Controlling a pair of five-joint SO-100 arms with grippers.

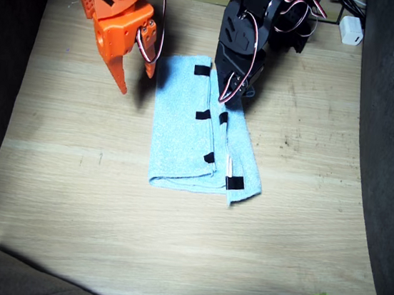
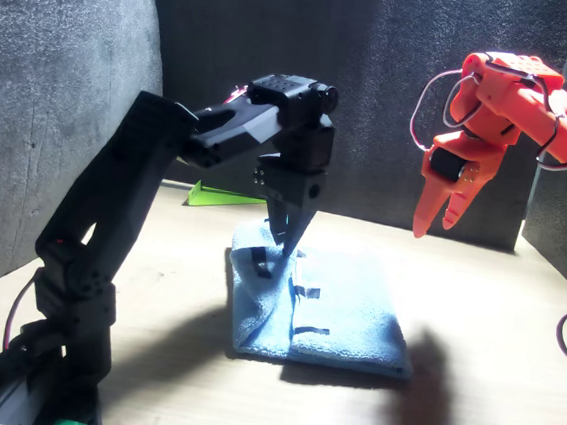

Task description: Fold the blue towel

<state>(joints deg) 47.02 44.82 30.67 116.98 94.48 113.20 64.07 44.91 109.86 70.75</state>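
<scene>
Black left gripper (image 1: pixel 226 97) points straight down, its tips together on the towel (image 1: pixel 184 135), whether pinching cloth I cannot tell; its arm arches over from its base. That towel lies folded mid-table (image 1: pixel 100 236). Farther off, the orange right gripper (image 1: pixel 136 72) hangs raised, jaws spread, holding nothing.

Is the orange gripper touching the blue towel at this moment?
No. In the front view the right gripper hangs in the air well above the blue towel, with pale tabletop visible beneath its fingertips.
</scene>
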